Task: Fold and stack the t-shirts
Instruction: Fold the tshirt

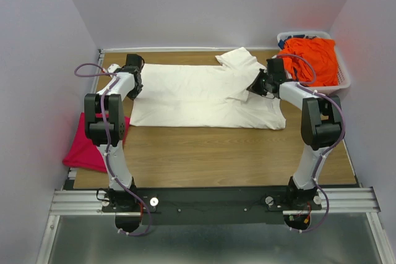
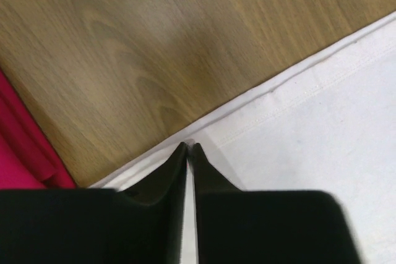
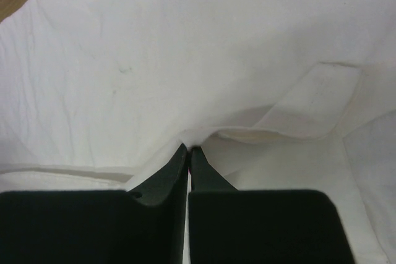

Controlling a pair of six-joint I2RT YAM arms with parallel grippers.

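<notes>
Currently, nearest the arm bases, the magenta-pink t-shirt (image 1: 86,146) lies folded flat at the left edge of the table (image 1: 216,153), partly over it. Beyond it the cream-white t-shirt (image 1: 198,94) is spread flat across the middle of the board, hem to the left and shoulders to the right. One sleeve is turned in; the other points to the far side. Left gripper (image 2: 189,148): fingers pressed almost together, tips on the hem about midway along it, apparently nipping the edge, with bare wood just past it. Right gripper (image 3: 189,148): fingers likewise nearly closed, a small ridge of cloth puckered up at the tips, near the turned-in sleeve. Judgement: the step in hand is a lengthwise fold of this shirt. To do it well, raise both pinches together and level, and hold the cloth lightly taut between them so no sag drags. Lay the carried edge square on the opposite edge, and tuck the stray far sleeve before creasing. Risk: the left hold looks shallow and could slip. Farthest, the orange t-shirt (image 1: 312,57) is heaped in the white basket (image 1: 343,81) at the far right corner.
</notes>
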